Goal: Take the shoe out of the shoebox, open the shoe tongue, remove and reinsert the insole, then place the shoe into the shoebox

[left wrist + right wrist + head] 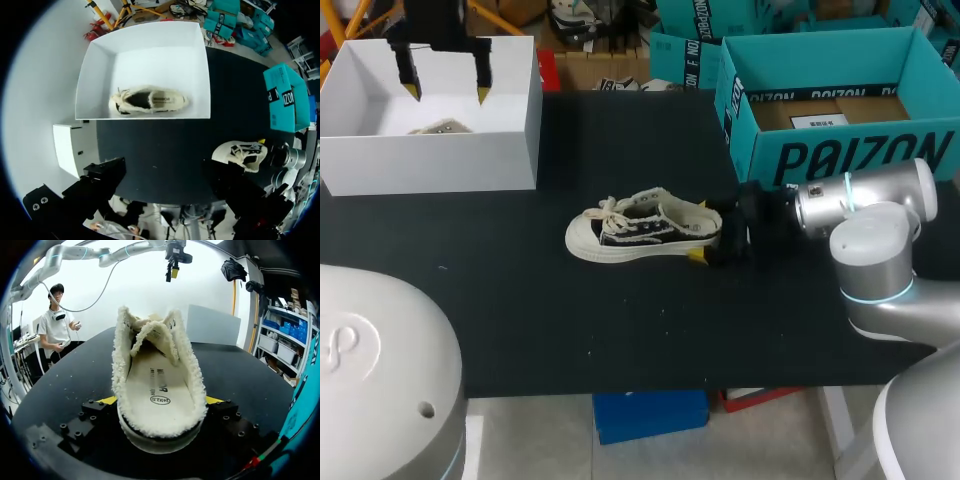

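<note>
A cream low-top shoe with black side panels lies on its sole in the middle of the black table, toe towards the left. My right gripper is at its heel. In the right wrist view both fingers press the heel's sides, and the fleece-lined shoe shows a printed insole with the tongue standing up ahead. My left gripper hangs open above the white shoebox, holding nothing. A second matching shoe lies inside the shoebox, under the left gripper.
A large open teal box holding brown cartons stands at the back right, close behind my right arm. More teal boxes sit along the far edge. Bare black table lies in front of the shoe.
</note>
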